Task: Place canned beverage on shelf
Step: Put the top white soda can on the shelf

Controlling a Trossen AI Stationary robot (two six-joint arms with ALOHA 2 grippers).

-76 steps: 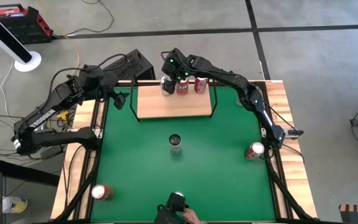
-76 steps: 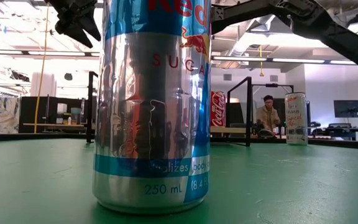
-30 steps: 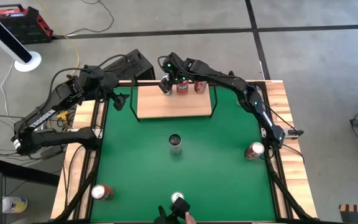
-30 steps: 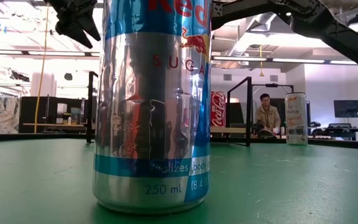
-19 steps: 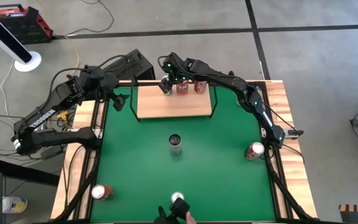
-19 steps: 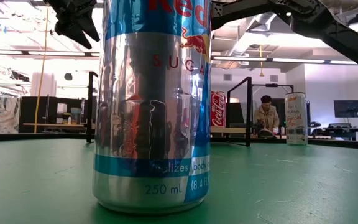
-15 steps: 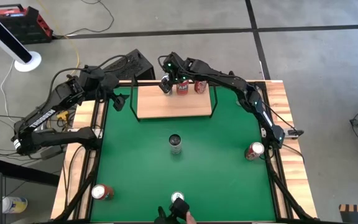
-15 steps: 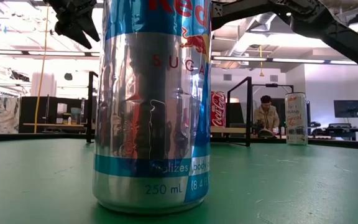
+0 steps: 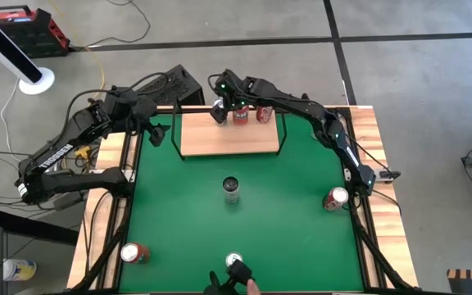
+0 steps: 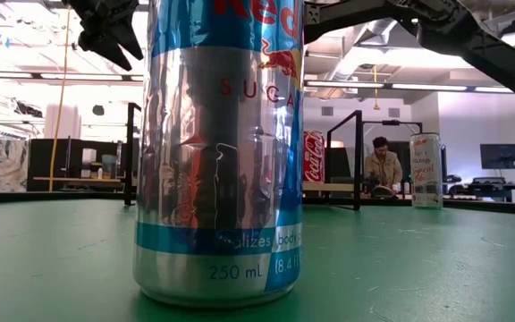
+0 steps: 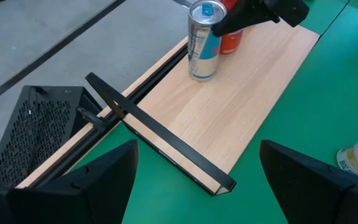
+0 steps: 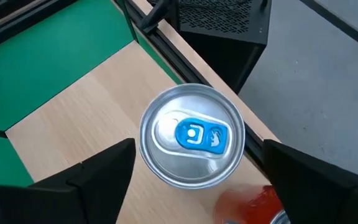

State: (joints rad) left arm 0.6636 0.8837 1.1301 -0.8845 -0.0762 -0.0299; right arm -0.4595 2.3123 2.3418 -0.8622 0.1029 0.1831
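We have the right gripper (image 12: 191, 180) directly above the blue-tabbed can (image 12: 192, 135), which stands upright on the shelf (image 9: 229, 135) at its far edge, at about twelve o'clock of the table in the high view, just left of two red cans (image 9: 252, 113) in the same back row. In the right wrist view the two dark fingers (image 12: 101, 174) stand wide, one on each side of the can's top and clear of its wall, so we judge the can is set down and let go, not gripped. That is the relation the coming move turns on: the can's long axis is vertical and runs straight up between the spread fingers, so we think the only clean way out is straight up along that axis; any sideways drift before the fingers clear the rim could knock the can into the nearest red can beside it. Our left gripper (image 11: 194, 180) waits near the shelf's left end, at about ten o'clock of the table, fingers spread and holding nothing. Loose cans stand on the green mat (image 9: 179, 213): one at the centre (image 9: 231, 189), one at about three o'clock (image 9: 335, 199), one at eight (image 9: 132, 253), one at six (image 9: 233, 262). For the centre can the two arms look about equally placed; the three o'clock can lies nearer our right arm.
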